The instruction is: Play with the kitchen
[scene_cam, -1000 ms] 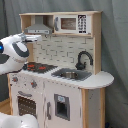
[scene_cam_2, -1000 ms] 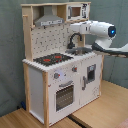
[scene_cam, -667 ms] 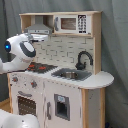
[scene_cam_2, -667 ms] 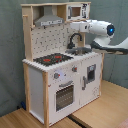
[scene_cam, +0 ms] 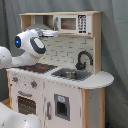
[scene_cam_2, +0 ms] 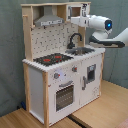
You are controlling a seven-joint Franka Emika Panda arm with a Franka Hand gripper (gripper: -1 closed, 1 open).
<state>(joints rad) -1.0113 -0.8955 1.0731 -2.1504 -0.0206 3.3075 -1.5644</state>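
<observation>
kitchen: the toy kitchen (scene_cam: 60,75) sits dead centre in both exterior views, standing upright on the wooden floor (scene_cam_2: 100,107), tall white-and-wood unit with a grey curtain behind it

arm: the Panda's white wrist with the blue light (scene_cam_2: 97,22) hangs up at the top shelf level, over the hob side of the counter in the first exterior view. In the first exterior view the same rounded arm body (scene_cam: 31,44) fills the first exterior view's left and blocks part of the hob

gripper: the gripper (scene_cam_2: 74,20) points in toward the upper cabinet, right by the microwave shelf. Open or closed? honestly can't tell, it just reads as a pale stub against the wood

why it's up there: my guess is it's going for something on the top shelf, the microwave door or the knobs there, since nothing on the counter is near it

hob: red-ringed burners (scene_cam_2: 51,59) show fully in the second exterior view, only partly in the first

sink and faucet: black faucet (scene_cam: 84,59) curves over the sink (scene_cam: 70,75), both clearest in the first exterior view, which also shows the counter's rounded end

microwave: the microwave front (scene_cam: 72,23) only reads properly in the first exterior view

oven: oven door (scene_cam_2: 64,95) and the knobs above it face the second exterior view straight on, plus the grey hood (scene_cam_2: 47,21) and pegboard

contact: can't say if the arm touches the shelf or just hovers beside it
</observation>
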